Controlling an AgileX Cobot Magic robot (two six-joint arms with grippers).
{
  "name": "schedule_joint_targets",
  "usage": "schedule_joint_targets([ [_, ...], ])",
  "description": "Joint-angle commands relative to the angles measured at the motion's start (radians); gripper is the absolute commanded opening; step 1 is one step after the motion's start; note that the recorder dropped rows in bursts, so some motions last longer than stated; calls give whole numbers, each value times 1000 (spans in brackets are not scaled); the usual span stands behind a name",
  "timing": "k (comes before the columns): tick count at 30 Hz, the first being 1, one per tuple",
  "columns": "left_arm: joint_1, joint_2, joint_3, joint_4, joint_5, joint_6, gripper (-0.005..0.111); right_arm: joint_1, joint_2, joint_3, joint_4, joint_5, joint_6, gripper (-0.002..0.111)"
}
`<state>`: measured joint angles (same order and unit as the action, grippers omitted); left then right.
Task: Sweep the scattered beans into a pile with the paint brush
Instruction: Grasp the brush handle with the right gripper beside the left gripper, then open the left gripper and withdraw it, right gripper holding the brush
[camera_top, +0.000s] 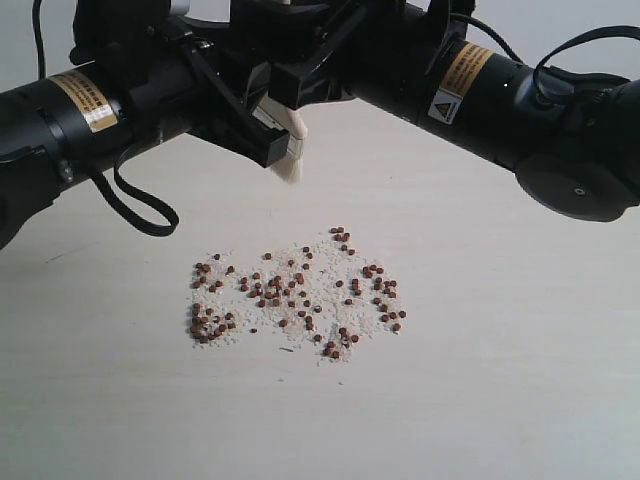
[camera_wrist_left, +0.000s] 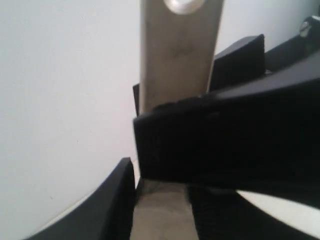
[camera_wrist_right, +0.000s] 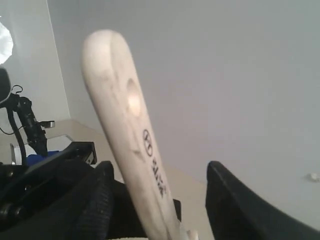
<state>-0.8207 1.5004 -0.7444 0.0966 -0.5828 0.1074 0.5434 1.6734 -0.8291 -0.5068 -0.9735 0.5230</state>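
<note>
The beans (camera_top: 290, 295), reddish-brown and mixed with pale crumbs, lie spread in a wide patch on the table. The paint brush (camera_top: 291, 160) hangs above and behind them, white bristles pointing down and clear of the surface. My left gripper (camera_top: 266, 132) is shut on the paint brush; its pale handle (camera_wrist_left: 175, 55) runs between the black fingers (camera_wrist_left: 117, 200). My right gripper (camera_top: 300, 72) stands open around the upper handle (camera_wrist_right: 130, 130), which lies near one finger (camera_wrist_right: 95, 200), with a gap to the other. The metal band is hidden.
The pale table (camera_top: 500, 380) extends around the bean patch on all sides. Both black arms meet above its far side, and a black cable loop (camera_top: 140, 205) hangs from the left arm.
</note>
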Motion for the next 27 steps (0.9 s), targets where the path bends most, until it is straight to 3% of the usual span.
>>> schedule_joint_targets([
  [1,-6,2,0,1,-31,-10,0,3,0,-7,23,-1,3,45],
  [5,-6,2,0,1,-33,-10,0,3,0,-7,27,-1,6,31],
  [10,-6,2,0,1,-54,-10,0,3,0,-7,27,-1,33,2],
  [14,-6,2,0,1,-59,-10,3,3,0,-7,39,-1,66,0],
  [17,-6,2,0,1,-59,-10,19,3,0,-7,55,-1,66,0],
  [20,-6,2,0,1,-59,3,44,0,0,-7,149,15,-7,0],
  [24,-6,0,0,1,-48,29,70,1,-16,-7,418,105,-287,0],
  [27,-4,0,0,1,-42,46,74,-11,-54,-7,609,198,-587,0],
])
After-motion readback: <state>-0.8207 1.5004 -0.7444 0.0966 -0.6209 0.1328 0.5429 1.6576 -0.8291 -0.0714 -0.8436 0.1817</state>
